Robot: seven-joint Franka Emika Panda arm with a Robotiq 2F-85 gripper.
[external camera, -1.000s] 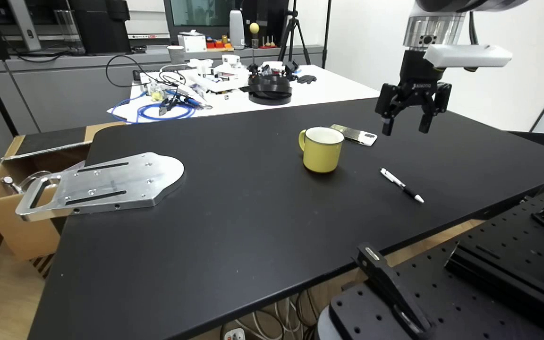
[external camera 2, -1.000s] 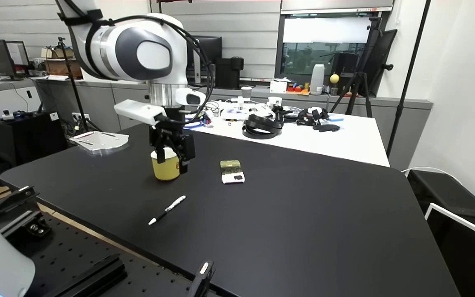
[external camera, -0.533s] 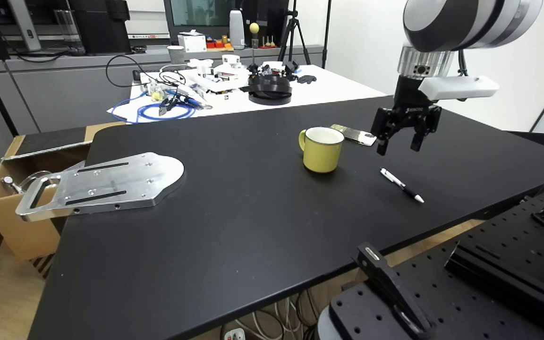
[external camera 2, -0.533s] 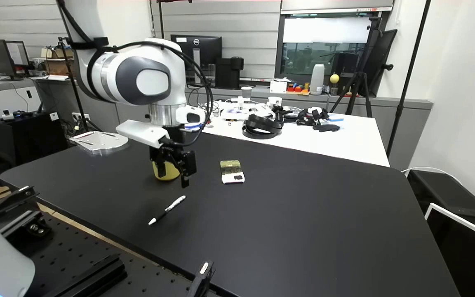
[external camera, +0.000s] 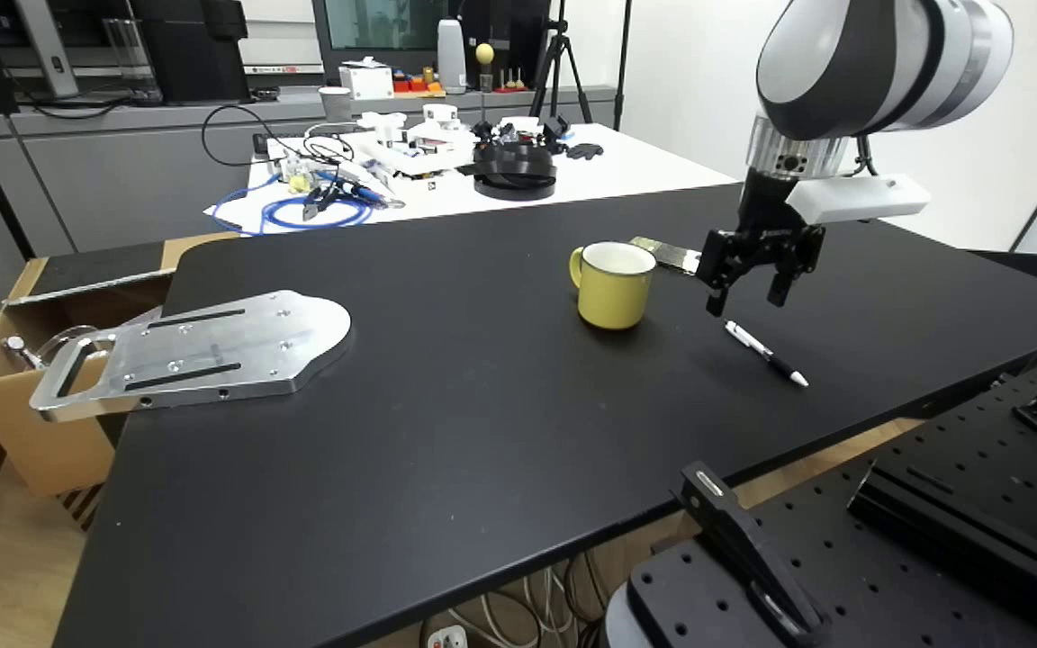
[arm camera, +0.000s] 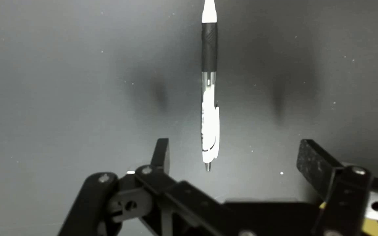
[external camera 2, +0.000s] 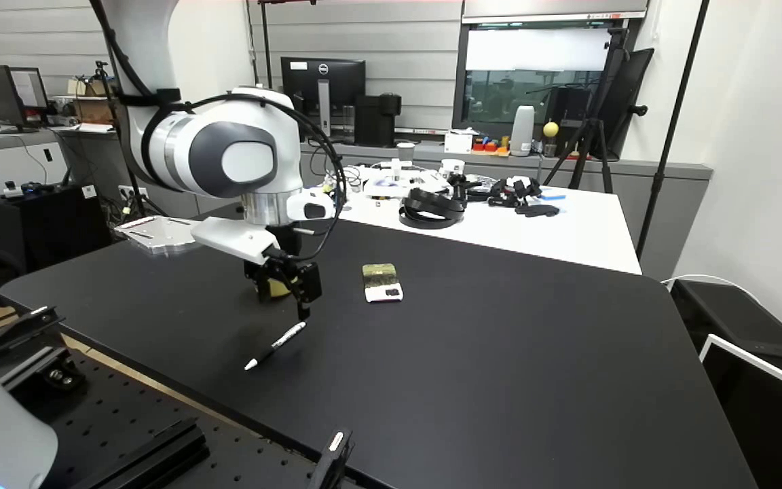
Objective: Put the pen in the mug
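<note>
The pen (external camera: 765,353) lies flat on the black table, white with a black grip; it also shows in an exterior view (external camera 2: 275,346). The yellow mug (external camera: 613,297) stands upright beyond it, handle away from the gripper. In an exterior view the mug (external camera 2: 280,288) is mostly hidden behind the gripper. My gripper (external camera: 746,300) is open and empty, low above the table near the pen's clicker end. In the wrist view the pen (arm camera: 209,121) points up the picture, its clicker end between the open fingers (arm camera: 234,144), closer to the left finger. A bit of yellow mug (arm camera: 374,227) shows bottom right.
A flat grey-white object (external camera: 667,256) lies behind the mug, near the gripper. A metal plate (external camera: 203,351) lies at the table's left end. A black mounting board (external camera: 843,540) runs along the table edge. A white table (external camera: 446,193) with clutter adjoins.
My gripper has come down toward the pen and shifted slightly toward the mug, staying open. The pen and the mug have not moved.
</note>
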